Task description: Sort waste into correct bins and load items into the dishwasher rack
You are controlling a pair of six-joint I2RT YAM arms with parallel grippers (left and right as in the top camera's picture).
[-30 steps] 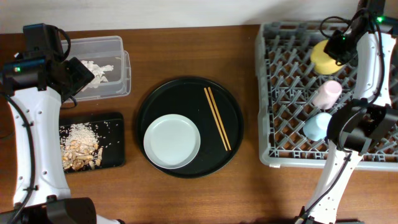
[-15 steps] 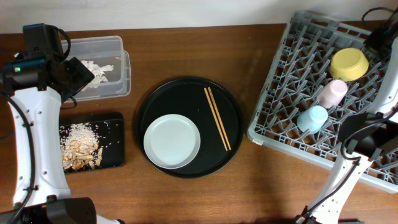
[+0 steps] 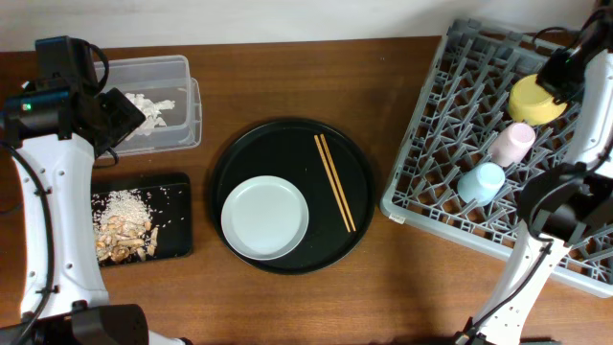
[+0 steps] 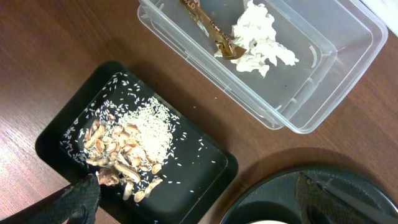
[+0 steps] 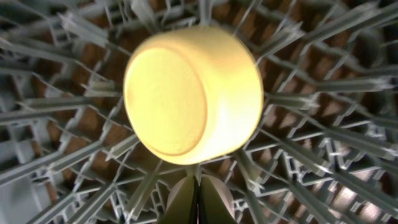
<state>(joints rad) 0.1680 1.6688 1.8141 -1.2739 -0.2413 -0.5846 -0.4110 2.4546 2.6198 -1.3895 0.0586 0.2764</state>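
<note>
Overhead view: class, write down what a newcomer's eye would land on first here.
The big grey rack sits askew at the right, holding a yellow bowl, pink cup and light-blue cup in a row. At the centre, a round black tray carries a pale plate and wooden chopsticks. Left, a shallow black tray holds rice.

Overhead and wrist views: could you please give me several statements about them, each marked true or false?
1. The yellow bowl sits in the dishwasher rack. True.
2. The chopsticks lie in the rack. False: the chopsticks lie on the round black tray, beside the plate.
3. The crumpled white paper is in the clear tub. True.
4. The rice is in the clear tub. False: the rice is in the shallow black tray.
5. The right gripper is open. False: the right gripper is shut.
</note>
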